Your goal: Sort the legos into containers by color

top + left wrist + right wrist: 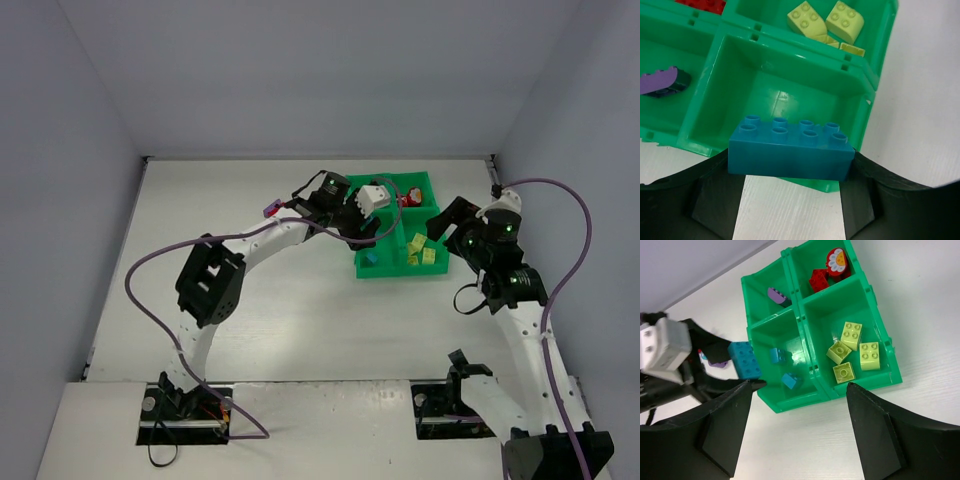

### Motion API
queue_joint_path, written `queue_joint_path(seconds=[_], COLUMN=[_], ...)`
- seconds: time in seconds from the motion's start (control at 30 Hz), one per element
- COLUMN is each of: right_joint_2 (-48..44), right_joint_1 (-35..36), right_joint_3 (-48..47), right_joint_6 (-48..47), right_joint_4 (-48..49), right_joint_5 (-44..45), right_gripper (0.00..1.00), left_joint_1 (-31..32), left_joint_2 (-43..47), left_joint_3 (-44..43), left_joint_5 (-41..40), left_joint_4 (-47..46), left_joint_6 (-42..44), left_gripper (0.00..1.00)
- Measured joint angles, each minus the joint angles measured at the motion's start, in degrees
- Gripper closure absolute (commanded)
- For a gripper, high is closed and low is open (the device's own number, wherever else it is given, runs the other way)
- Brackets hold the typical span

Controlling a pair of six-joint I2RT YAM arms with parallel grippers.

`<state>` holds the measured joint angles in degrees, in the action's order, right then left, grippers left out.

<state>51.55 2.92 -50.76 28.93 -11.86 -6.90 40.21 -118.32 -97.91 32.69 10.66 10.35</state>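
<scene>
Clamps a blue eight-stud lego (790,150) in the left gripper (790,167), studs up, with the fingers (700,195) part-way apart and pressed against its two short ends. Holds it at the outer rim of the green tray (400,273), on the tray's 9 o'clock side in the right wrist view, over the wall of a compartment rather than down inside it.

Taking the tray as a clock face in the top view:
- At 7 o'clock, contains two smaller blue legos (780,356), lying apart from each other.
- At 5 o'clock, contains four yellow-green legos (852,335), loose and close together.
- At 1 o'clock, contains a red lego (817,279) just beside a round red piece with a daisy face (837,261).
- At 11 o'clock, seen from the right wrist, contains a single purple lego (777,295) near an inner wall.

Spreads the right gripper (799,387) wide, fingers (875,435) well apart with nothing between them. Hangs it off the tray's 3 o'clock side in the top view, looking down across all four compartments.

Places the tray at about 1 o'clock on the white table (280,330), well apart from both arm bases.
</scene>
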Motion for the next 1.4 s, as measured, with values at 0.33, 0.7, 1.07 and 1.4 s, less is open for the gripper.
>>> queue_joint_path(seconds=[0.33, 0.7, 1.07, 1.4], right_joint_2=[-2.38, -0.92, -0.72, 1.07], right_joint_1=[0.0, 0.0, 0.0, 0.0], right_joint_3=[0.02, 0.13, 0.15, 0.37], right_joint_6=[-0.46, -1.9, -1.99, -2.16], right_joint_4=[-2.58, -3.02, -2.97, -2.78], right_joint_5=[-0.02, -1.05, -2.38, -3.87], right_gripper=[0.26, 0.26, 0.25, 0.25], left_joint_1=[0.24, 0.24, -2.69, -17.75], left_joint_2=[-4.2, -2.03, 4.85, 14.75], left_joint_3=[-3.8, -3.89, 4.5, 5.92], left_joint_5=[-6.8, -8.09, -12.66, -28.33], left_joint_4=[1.49, 0.35, -4.83, 0.79], left_joint_6=[-1.46, -2.34, -11.04, -22.6], left_gripper=[0.35, 0.27, 0.27, 0.16])
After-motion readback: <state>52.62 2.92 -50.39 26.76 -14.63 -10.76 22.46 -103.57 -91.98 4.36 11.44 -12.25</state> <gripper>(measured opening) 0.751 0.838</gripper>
